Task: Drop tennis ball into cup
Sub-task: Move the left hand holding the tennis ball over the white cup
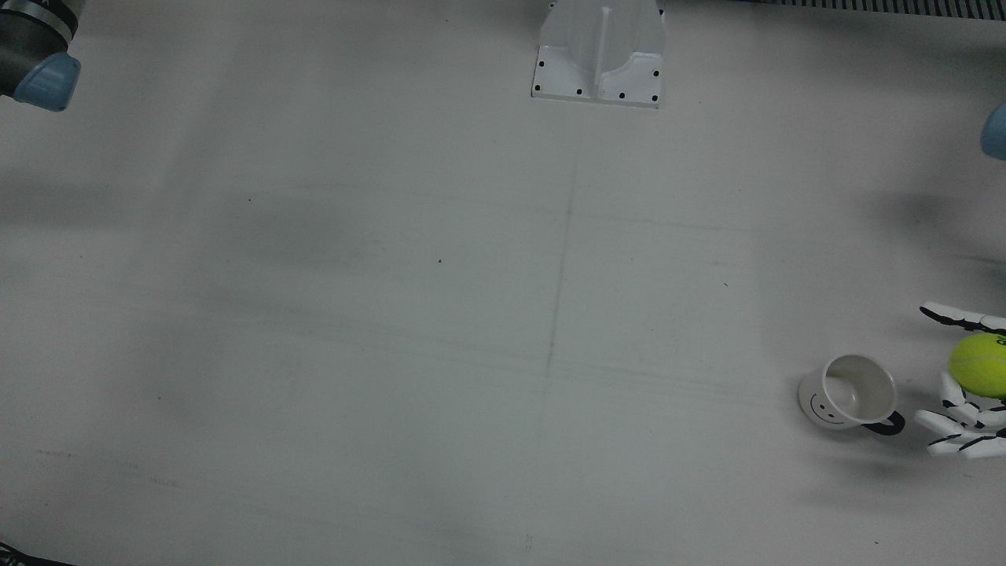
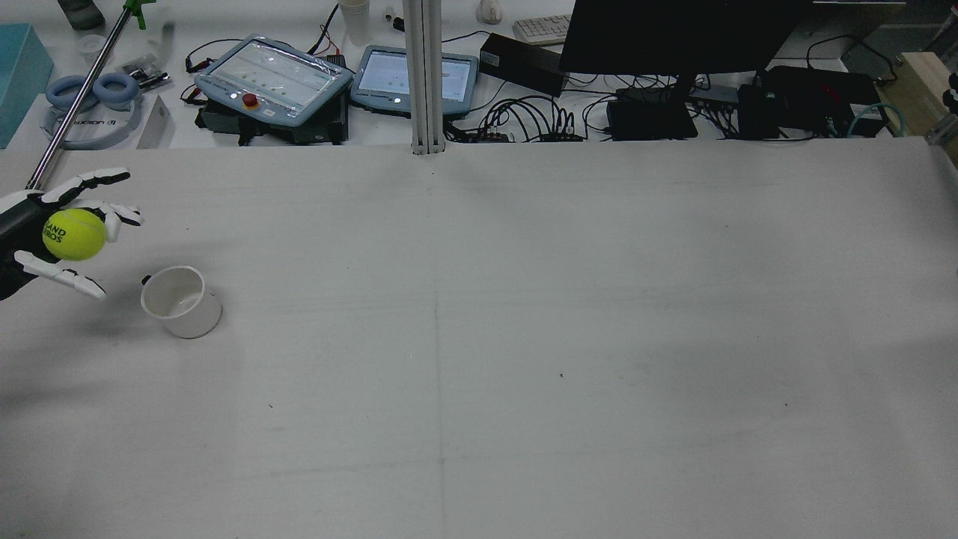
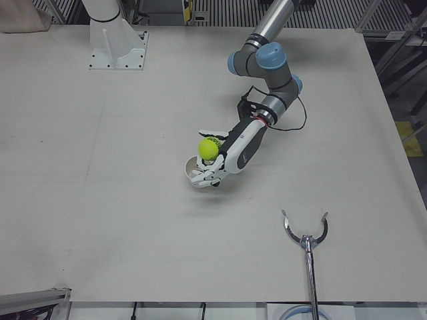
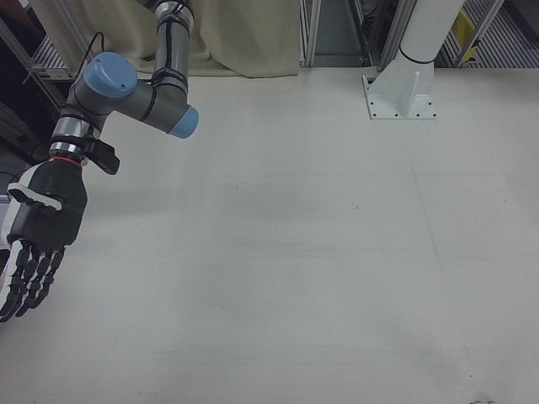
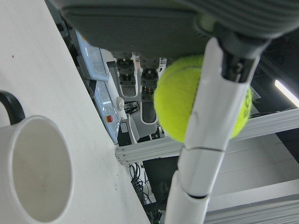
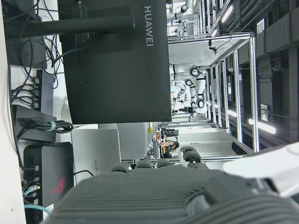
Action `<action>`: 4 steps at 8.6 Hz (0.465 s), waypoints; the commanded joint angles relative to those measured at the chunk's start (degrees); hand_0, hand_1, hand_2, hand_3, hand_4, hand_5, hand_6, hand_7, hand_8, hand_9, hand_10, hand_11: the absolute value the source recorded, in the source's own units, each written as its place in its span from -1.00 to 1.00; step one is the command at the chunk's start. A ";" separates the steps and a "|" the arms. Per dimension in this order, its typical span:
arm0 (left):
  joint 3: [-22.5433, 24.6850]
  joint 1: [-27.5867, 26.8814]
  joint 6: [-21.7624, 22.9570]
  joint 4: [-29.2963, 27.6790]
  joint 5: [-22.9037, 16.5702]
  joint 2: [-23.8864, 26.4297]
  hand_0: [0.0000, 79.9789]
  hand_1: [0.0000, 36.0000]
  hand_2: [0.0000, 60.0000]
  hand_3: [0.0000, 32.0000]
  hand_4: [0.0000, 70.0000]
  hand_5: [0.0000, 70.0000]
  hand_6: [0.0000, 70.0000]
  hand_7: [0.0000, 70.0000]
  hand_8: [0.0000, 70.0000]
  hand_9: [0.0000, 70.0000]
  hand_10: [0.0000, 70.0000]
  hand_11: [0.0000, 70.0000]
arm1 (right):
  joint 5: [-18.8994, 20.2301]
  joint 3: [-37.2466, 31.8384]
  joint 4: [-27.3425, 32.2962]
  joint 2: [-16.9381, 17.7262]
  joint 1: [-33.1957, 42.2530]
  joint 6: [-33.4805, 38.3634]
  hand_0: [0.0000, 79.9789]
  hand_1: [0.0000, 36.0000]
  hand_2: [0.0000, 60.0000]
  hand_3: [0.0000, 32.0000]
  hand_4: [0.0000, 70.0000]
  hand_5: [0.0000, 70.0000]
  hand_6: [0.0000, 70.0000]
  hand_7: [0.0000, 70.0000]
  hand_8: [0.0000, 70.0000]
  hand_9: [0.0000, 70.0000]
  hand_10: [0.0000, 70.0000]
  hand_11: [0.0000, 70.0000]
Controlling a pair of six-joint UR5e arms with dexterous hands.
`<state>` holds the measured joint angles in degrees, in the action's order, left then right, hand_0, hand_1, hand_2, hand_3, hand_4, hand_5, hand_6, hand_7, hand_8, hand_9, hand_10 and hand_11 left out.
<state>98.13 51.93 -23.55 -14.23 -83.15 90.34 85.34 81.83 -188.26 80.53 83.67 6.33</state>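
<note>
monitor (image 2: pixel 673 37) | teach pendants (image 2: pixel 273 78) | keyboard (image 2: pixel 542 28) | reacher tool (image 3: pixel 305 241)

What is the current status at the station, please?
Left hand cradling tennis ball, held beside the cup, not over it. Right hand open, idle. Cup upright, empty.

Front cam looks nearly straight down on my tabletop (image 1: pixel 393 314); rear cam sits high behind me, facing fwd. Both catch the cup (image 1: pixel 853 391) at one edge. Left-front & right-front cams look down from opposite me; hand cams sit v. close, sideways.
</note>
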 commanded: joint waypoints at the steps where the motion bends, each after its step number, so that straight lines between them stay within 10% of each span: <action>1: -2.93 -4.47 -0.27 1.66 0.00 4.91 1.00 0.69 -1.00 -1.00 -0.88 -0.47 0.40 0.53 -0.28 -0.04 -0.70 -0.46 | 0.00 0.00 0.00 0.06 0.00 0.00 -1.00 -1.00 -1.00 -1.00 -1.00 -1.00 -1.00 -1.00 -1.00 -1.00 -1.00 -1.00; 4: -5.23 -4.56 -0.09 2.19 1.58 7.13 1.00 0.67 -1.00 -1.00 -0.87 -0.50 0.28 0.56 -0.31 -0.03 -0.71 -0.48 | 0.00 0.00 0.00 -0.02 0.00 0.00 -1.00 -1.00 -1.00 -1.00 -1.00 -1.00 -1.00 -1.00 -1.00 -1.00 -1.00 -1.00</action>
<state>94.49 47.68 -23.78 -12.45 -82.69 95.89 85.34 81.83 -188.26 80.56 83.67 6.32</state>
